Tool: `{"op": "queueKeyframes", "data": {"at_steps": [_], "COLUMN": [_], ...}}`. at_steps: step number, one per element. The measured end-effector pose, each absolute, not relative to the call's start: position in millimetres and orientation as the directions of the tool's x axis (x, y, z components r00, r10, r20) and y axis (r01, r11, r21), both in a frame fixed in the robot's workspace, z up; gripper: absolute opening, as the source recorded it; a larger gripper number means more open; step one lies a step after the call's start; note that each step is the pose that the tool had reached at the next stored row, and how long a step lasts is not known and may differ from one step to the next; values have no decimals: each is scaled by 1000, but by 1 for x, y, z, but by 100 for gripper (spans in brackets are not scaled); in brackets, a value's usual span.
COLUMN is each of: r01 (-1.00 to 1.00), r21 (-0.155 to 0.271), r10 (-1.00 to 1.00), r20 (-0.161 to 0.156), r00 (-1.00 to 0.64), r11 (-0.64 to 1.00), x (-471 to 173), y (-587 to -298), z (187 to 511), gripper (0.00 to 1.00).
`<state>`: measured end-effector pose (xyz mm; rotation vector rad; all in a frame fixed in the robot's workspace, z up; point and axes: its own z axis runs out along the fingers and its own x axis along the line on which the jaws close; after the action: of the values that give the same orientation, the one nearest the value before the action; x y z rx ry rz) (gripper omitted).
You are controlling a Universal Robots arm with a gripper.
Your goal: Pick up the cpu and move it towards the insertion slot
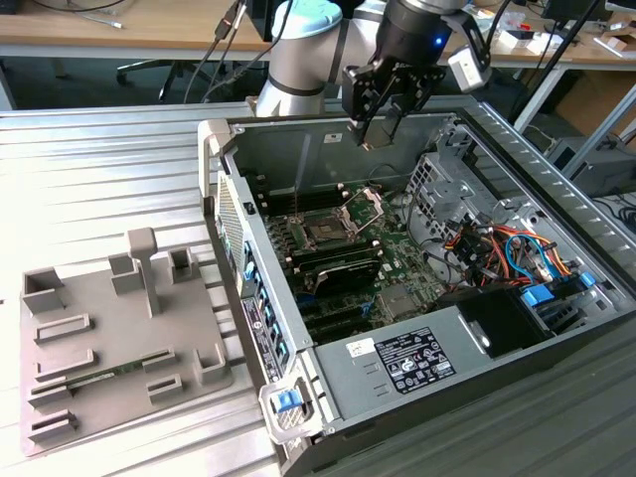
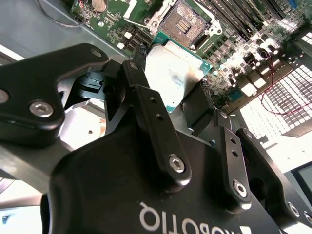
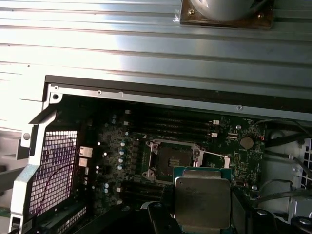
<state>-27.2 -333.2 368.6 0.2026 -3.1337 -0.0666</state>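
My gripper [image 1: 381, 127] hangs above the back of the open computer case, shut on the cpu [image 1: 372, 136]. In both wrist views the cpu [image 2: 173, 73] [image 3: 202, 200] is a flat square chip with a pale metal top and a green rim, clamped between the black fingers [image 2: 141, 92]. The insertion slot [image 1: 324, 232] lies on the green motherboard below, a dark square socket in a silver frame with its hinged plate [image 1: 364, 207] lifted. Seen from the wrist, the insertion slot [image 2: 187, 22] [image 3: 170, 158] is bare and sits just beyond the held chip.
A grey tray [image 1: 109, 338] with upright holders and a thin green memory stick [image 1: 99, 376] lies at the exterior view's left. The case walls [image 1: 224, 199], a drive cage [image 1: 442, 179] and coloured cables [image 1: 517, 248] surround the board. The power supply [image 1: 407, 363] fills the near corner.
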Motion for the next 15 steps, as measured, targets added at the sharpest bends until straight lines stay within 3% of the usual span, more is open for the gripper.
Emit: {"op": "queueKeyframes", "data": {"at_steps": [15], "r01": [-129], "r21": [42], "r10": [-129], "r20": [-2], "r00": [-992], "r11": [991], "x": [-27], "y": [-333], "z": [365], "gripper": [55]}}
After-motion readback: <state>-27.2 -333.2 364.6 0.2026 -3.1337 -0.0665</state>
